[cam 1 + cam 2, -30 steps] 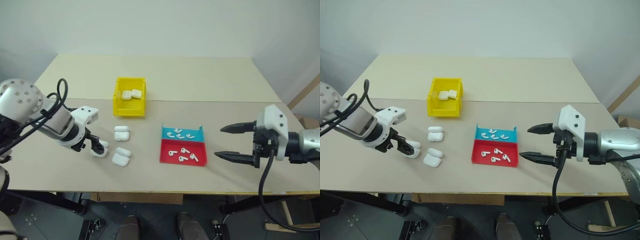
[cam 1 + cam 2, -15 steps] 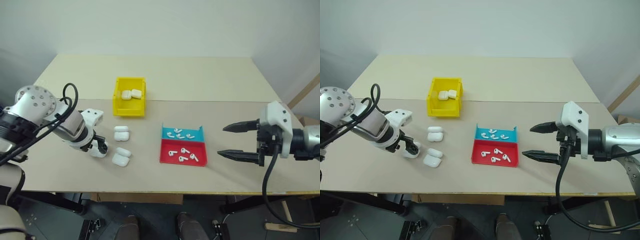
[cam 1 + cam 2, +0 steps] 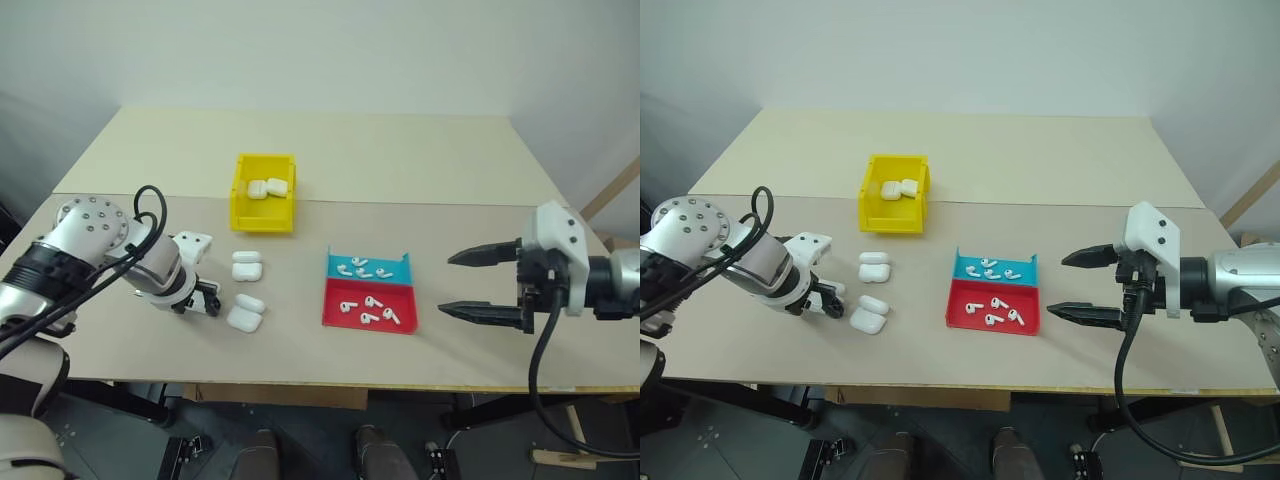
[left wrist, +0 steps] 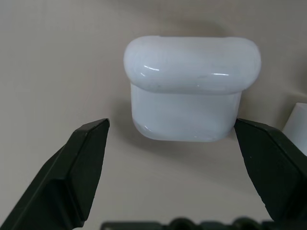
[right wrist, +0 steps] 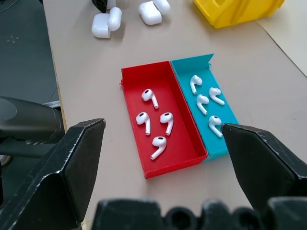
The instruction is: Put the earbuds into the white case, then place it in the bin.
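Observation:
A glossy white case (image 4: 191, 91) lies on the table between the fingers (image 4: 84, 160) of my left gripper (image 3: 204, 302). That gripper points steeply down and is open, with a gap only on the left side of the case. Several tiny white earbuds (image 5: 154, 117) lie in a red-and-blue tray (image 3: 346, 313) at the table's middle. The yellow bin (image 3: 262, 218) stands behind the cases and holds two white cases (image 3: 265, 187). My right gripper (image 3: 446, 284) hovers open and empty just right of the tray, pointing at it.
Two more white cases (image 3: 245, 264) (image 3: 245, 312) lie close to the right of my left gripper. The table's front edge (image 3: 330, 381) runs near the tray. A seam crosses the tabletop behind the bin's front wall.
My left arm has sunk toward the table and its wrist has turned, bringing the open gripper down around the case. The right gripper has stayed in place.

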`<action>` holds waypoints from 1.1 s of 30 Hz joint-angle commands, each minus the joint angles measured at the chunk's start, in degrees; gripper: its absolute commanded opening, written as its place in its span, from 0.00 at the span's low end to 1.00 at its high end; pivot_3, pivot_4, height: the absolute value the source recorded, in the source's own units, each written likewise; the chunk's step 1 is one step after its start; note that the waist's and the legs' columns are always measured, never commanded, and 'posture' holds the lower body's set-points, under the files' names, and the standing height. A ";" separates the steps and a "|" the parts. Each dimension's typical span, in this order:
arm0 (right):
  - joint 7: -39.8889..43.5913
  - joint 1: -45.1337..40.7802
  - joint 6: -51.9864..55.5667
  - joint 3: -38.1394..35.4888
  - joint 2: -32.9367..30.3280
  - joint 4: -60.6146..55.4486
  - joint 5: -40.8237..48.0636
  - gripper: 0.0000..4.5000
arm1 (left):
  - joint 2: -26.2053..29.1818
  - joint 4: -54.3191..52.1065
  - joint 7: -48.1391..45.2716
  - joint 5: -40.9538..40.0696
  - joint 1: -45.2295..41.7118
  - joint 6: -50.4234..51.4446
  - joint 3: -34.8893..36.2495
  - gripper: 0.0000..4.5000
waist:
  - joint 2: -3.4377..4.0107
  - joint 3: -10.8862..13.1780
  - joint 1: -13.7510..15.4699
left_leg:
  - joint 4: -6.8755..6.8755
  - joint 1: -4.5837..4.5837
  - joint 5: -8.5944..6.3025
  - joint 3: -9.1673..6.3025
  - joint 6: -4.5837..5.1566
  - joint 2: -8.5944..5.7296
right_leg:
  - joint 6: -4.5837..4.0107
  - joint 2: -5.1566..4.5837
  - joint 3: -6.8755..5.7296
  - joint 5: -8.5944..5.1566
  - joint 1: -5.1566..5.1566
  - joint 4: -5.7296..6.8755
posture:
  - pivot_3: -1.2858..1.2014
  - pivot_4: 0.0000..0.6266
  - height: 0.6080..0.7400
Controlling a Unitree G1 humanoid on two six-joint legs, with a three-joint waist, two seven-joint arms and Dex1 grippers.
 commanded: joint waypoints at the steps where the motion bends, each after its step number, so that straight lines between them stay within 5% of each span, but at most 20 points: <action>1: 0.51 -1.16 -0.14 -2.42 -0.95 -1.09 1.49 0.99 | -0.90 0.79 1.66 -0.47 -0.24 -0.71 2.44 1.00 | 0.00 0.00 0.12 | 0.00 0.00 0.00 0.00 0.00 -0.01 | 0.00 -0.01 0.00 0.00 0.00 0.00 | 0.52 0.24 1.00; 33: -0.23 0.74 -0.47 -3.47 -0.05 -2.83 2.98 0.99 | -6.84 0.67 11.35 1.64 3.17 -2.72 9.64 1.00 | 0.10 -0.07 0.69 | 0.00 0.28 0.09 -0.02 -0.15 -0.06 | 0.01 -0.05 -0.01 0.00 0.26 0.07 | 0.52 0.24 1.00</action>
